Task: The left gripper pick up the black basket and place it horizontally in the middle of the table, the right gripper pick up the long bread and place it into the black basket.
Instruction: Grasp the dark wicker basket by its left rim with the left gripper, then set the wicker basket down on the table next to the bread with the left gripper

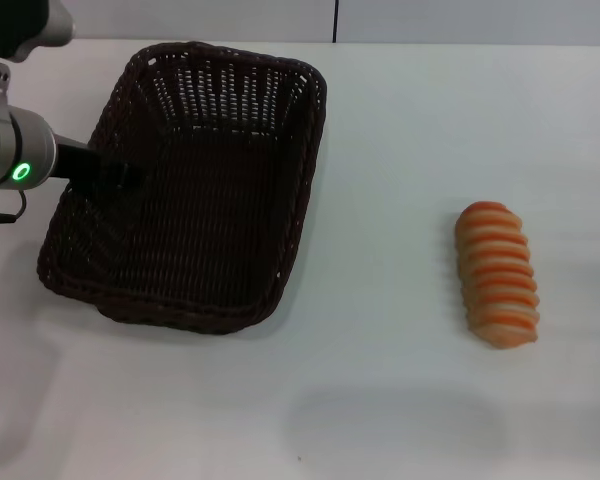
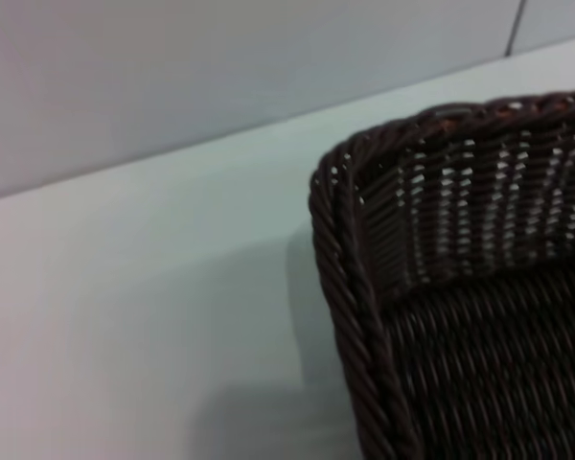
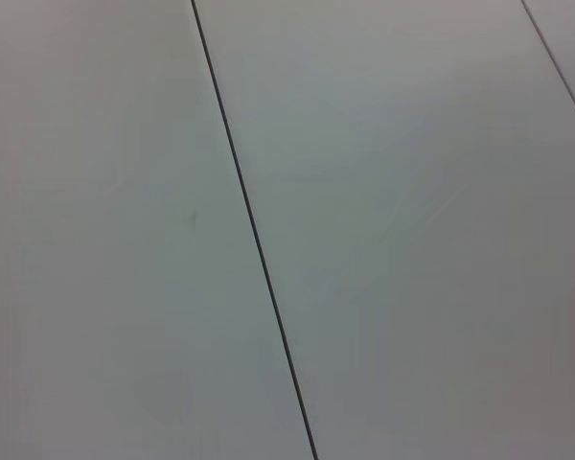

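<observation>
The black basket [image 1: 220, 230] lies on the white table [image 1: 400, 130] at the left, with its long side running away from me; it holds nothing. My left gripper [image 1: 115, 175], on the silver arm with the green light, is at the basket's left rim, dark against the dark weave. The left wrist view shows a corner of the basket's braided rim [image 2: 350, 278] close up, with the table [image 2: 153, 287] beside it. The long bread [image 1: 495, 273], orange-brown with cream stripes, lies on the table at the right, well apart from the basket. My right gripper is out of view.
A grey wall with a dark vertical seam [image 1: 336, 20] runs behind the table's far edge. The right wrist view shows only grey panels with a dark seam [image 3: 254, 230]. Bare table lies between the basket and the bread.
</observation>
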